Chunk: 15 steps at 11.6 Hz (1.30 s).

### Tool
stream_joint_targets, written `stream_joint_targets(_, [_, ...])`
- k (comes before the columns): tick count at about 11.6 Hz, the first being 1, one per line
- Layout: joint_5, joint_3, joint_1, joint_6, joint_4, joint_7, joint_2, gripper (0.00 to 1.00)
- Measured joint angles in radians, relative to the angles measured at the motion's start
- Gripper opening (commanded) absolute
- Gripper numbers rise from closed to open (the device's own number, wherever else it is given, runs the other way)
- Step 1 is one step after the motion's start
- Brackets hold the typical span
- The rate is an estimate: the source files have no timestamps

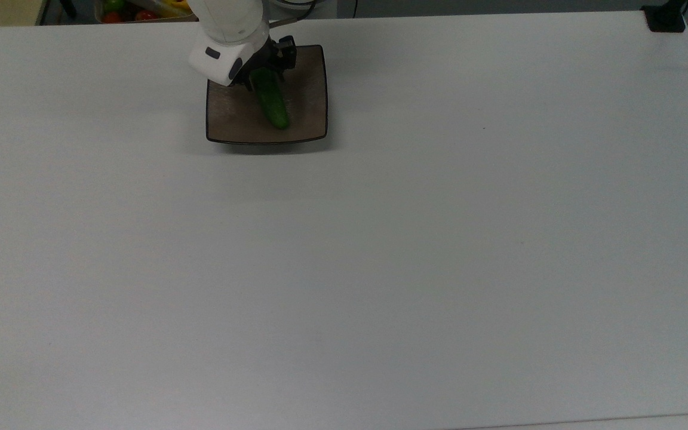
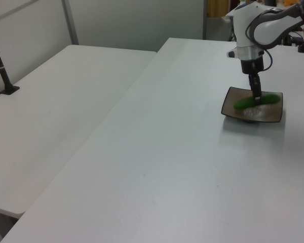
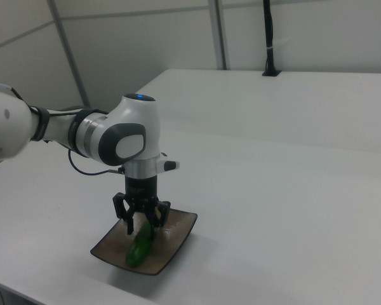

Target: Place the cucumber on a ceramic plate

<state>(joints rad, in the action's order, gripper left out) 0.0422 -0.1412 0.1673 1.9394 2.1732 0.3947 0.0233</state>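
Observation:
The square brownish-tan ceramic plate sits near the far edge of the white table, towards the top view's left. The dark green cucumber is low over the middle of the plate, lying along it; whether it touches the surface I cannot tell. My gripper reaches straight down and is opening around the cucumber near its middle. In the top view the white wrist covers the plate's far left corner and the cucumber's far end.
A bin of coloured vegetables stands beyond the table's far edge. A black mount sits at the far right corner in the top view. A second white table with a black post adjoins on the left view's left.

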Motion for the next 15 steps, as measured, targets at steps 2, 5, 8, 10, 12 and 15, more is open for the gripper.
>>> stream_joint_targets(2, [0.0, 0.0, 0.0, 0.0, 0.0, -0.017, 0.0, 1.0])
stream_joint_targets(5, [0.0, 0.0, -0.002, 0.0, -0.047, -0.068, -0.016, 1.0])
stream_joint_targets(8, [0.0, -0.001, -0.016, -0.09, -0.226, -0.213, -0.045, 1.0])
stream_joint_targets(10, [0.0, -0.001, -0.029, -0.179, -0.363, -0.253, -0.057, 1.0])
stream_joint_targets(12, [0.0, -0.001, -0.048, -0.263, -0.474, -0.276, -0.06, 1.0])
stream_joint_targets(15, [0.0, -0.002, -0.087, -0.309, -0.54, -0.303, -0.061, 1.0])
